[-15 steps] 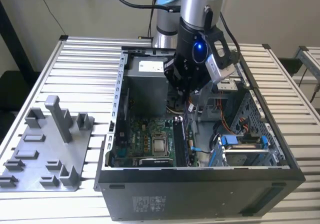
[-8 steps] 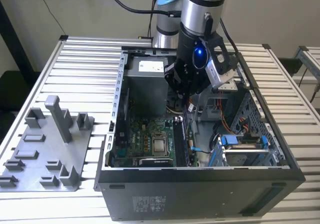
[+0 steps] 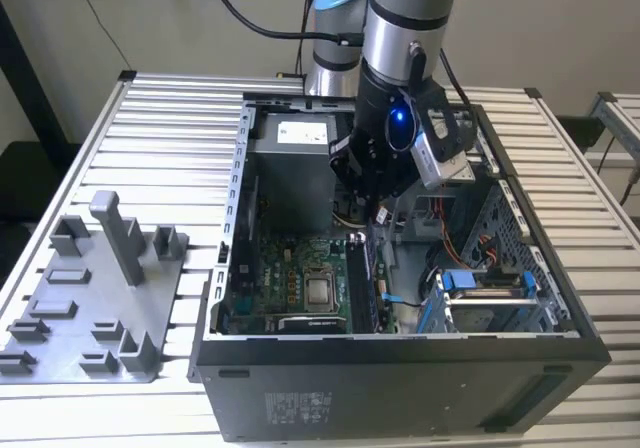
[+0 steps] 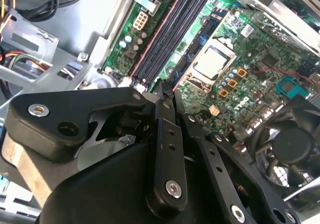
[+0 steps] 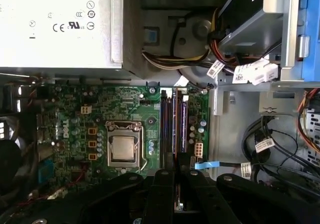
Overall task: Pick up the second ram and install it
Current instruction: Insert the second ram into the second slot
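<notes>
My gripper point(image 3: 375, 208) reaches down into the open computer case point(image 3: 400, 398), at the far end of the memory slots. In both wrist views its black fingers point(image 4: 165, 129) are pressed together, tips point(image 5: 175, 173) in line with one slot's end. The second ram point(image 3: 362, 278) is a thin dark strip held on edge above the slots point(image 5: 173, 129), beside the processor socket point(image 5: 123, 149). The slots point(image 4: 170, 34) run away from the fingertips point(image 4: 162, 90). The tips hold the strip.
A grey plastic tray point(image 3: 90, 308) with upright posts lies on the slatted table at the exterior view's left. Inside the case are a power supply point(image 5: 55, 24), loose cables point(image 5: 260, 144), a blue drive bracket point(image 3: 490, 288) and a fan point(image 4: 290, 144).
</notes>
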`<state>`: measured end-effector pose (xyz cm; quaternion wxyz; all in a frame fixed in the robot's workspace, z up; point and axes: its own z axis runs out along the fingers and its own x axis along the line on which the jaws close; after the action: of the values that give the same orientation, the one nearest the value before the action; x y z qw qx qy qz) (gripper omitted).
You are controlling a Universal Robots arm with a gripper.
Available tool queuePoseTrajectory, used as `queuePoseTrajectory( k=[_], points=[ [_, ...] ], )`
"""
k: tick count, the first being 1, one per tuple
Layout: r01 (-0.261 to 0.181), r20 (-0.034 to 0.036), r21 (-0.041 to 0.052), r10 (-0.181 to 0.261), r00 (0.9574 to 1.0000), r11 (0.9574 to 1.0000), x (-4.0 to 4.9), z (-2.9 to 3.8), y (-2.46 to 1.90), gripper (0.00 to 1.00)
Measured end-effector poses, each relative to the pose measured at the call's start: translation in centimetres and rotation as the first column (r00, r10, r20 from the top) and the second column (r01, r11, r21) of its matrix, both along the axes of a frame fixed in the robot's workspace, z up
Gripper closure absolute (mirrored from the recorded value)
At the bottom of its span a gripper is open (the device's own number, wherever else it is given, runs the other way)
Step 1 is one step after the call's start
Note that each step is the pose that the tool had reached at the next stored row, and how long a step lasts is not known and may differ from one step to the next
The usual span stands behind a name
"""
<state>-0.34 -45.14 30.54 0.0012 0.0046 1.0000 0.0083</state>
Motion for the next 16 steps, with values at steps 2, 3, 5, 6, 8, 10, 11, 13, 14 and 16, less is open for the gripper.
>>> queuePoseTrajectory(
  k=[2, 3, 5, 6, 8, 10, 11, 13, 14, 16],
  points=[
    [0.0, -0.0012, -0.0001, 0.0, 1.0, 1.0, 0.03, -0.35, -0.09, 0.86],
    [0.0, -0.0017, -0.0001, 0.0, 1.0, 1.0, 0.04, -0.53, -0.12, 0.86],
    [0.0, -0.003, -0.0002, 0.0, 1.0, 1.0, 0.05, -0.81, -0.16, 0.86],
    [0.0, -0.0031, -0.0003, 0.0, 1.0, 1.0, 0.06, -0.81, -0.16, 0.86],
    [0.0, -0.0038, -0.0006, 0.0, 1.0, 1.0, 0.06, -0.82, -0.16, 0.86],
    [0.0, -0.0044, -0.0009, 0.0, 1.0, 1.0, 0.06, -0.82, -0.16, 0.86],
    [0.0, -0.0045, -0.0009, 0.0, 1.0, 1.0, 0.06, -0.82, -0.16, 0.86],
    [0.0, -0.0046, -0.001, 0.0, 1.0, 1.0, 0.06, -0.82, -0.16, 0.86],
    [0.0, -0.0047, -0.001, 0.0, 1.0, 1.0, 0.06, -0.82, -0.16, 0.86],
    [0.0, -0.0049, -0.0011, 0.0, 1.0, 1.0, 0.06, -0.82, -0.16, 0.86]
  ],
)
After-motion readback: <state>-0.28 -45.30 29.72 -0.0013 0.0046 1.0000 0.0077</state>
